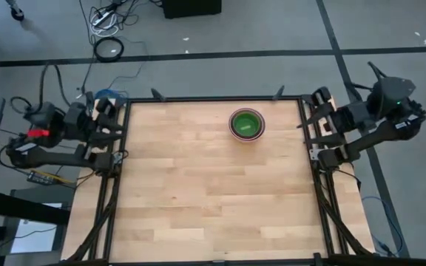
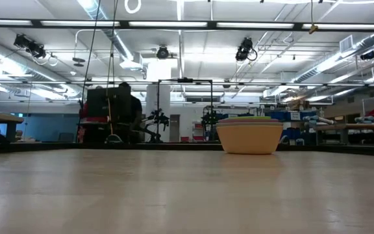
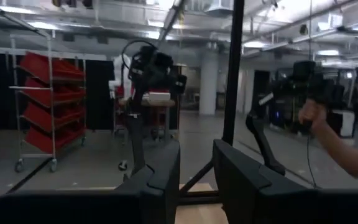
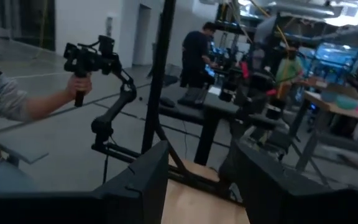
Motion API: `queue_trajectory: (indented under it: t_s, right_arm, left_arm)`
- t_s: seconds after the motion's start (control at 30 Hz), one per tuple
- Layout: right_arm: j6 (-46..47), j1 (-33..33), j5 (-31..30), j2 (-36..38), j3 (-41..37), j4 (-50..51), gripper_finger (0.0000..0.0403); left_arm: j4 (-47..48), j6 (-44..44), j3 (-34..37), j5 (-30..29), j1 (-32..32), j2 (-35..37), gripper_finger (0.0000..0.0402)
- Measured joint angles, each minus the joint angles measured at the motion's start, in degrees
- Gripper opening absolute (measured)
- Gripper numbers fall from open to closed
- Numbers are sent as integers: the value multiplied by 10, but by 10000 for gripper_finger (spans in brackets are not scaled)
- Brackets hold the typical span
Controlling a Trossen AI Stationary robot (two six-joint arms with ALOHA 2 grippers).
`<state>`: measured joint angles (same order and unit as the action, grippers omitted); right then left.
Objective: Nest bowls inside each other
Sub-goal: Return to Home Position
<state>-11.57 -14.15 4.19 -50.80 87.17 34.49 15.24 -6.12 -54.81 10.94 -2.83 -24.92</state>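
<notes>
The bowls stand nested in one stack [image 1: 246,123] on the wooden table, toward its far edge and right of the middle. From above a lime green inside shows within pink and pale rims. In the low view the stack [image 2: 249,135] rests on the base of a cream-orange outer bowl, with pink and green rims above it. My left gripper [image 1: 115,122] is drawn back at the table's left edge and is open, nothing between its fingers [image 3: 166,177]. My right gripper [image 1: 315,124] is drawn back at the right edge, also open and bare [image 4: 201,180].
Black frame rails [image 1: 213,99] run around the table, with upright posts [image 3: 232,74] [image 4: 157,74] in front of each gripper. Beyond the table a person's hand [image 3: 312,115] holds a handle, and another hand [image 4: 76,84] grips a black control arm. Racks and benches stand farther back.
</notes>
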Motion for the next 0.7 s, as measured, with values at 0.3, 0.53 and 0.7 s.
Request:
queue_trajectory:
  t_s: [0.3, 0.53, 0.7]
  right_arm:
    - [35, -5, -46, 148, -271, -159, 166]
    - [48, -5, -45, 309, -430, -268, 166]
    - [55, -5, -85, 395, -492, -262, 166]
  left_arm:
    - [-39, -29, 161, -24, 0, 131, 103]
    - [-69, -45, 252, -28, 0, 226, 103]
    - [-54, -34, 277, -23, 0, 247, 103]
